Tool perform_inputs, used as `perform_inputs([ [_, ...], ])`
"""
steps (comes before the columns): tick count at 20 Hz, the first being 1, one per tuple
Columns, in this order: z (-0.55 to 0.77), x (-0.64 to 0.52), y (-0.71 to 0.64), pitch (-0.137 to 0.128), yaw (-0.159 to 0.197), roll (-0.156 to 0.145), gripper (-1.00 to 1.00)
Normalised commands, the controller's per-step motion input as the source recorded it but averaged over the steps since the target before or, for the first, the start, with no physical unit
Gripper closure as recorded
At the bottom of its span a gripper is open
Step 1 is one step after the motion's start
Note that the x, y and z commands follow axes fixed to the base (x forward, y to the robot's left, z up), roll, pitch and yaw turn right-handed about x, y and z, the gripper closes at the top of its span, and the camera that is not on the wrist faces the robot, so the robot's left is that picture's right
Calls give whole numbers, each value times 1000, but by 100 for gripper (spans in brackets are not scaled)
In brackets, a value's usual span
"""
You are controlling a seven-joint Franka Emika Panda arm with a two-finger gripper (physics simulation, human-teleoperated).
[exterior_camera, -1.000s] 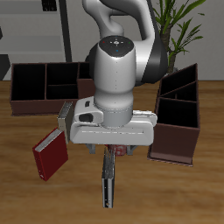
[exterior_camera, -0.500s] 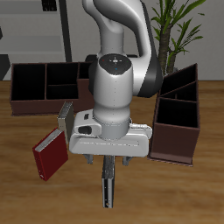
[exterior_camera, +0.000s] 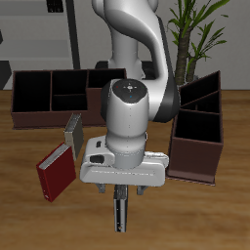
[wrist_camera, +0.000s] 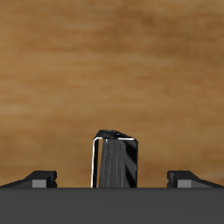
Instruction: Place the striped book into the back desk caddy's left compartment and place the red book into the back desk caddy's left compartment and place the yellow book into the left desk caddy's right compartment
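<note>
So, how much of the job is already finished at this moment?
Nothing looks done yet: the red book and the yellow book are on the table, outside the caddies. In hand: the end effector hangs over the striped book, fingers open on both sides of it, not gripping. All three placements are left.

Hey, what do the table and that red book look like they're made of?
Table: wood, matte, going by its brown grain streaks. Red book: apparently a hard cover, plain dark red, with a pale paper-like page edge; being a render, that's only a guess.
</note>
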Motion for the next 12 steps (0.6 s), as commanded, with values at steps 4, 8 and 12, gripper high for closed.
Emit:
perform_inputs([
  [4, -210, -5, -2, 20, 8, -2, -100],
  [8, -144, -15, -57, 33, -1, 15, -100],
  [12, -116, -20, -24, 27, 15, 6, 100],
])
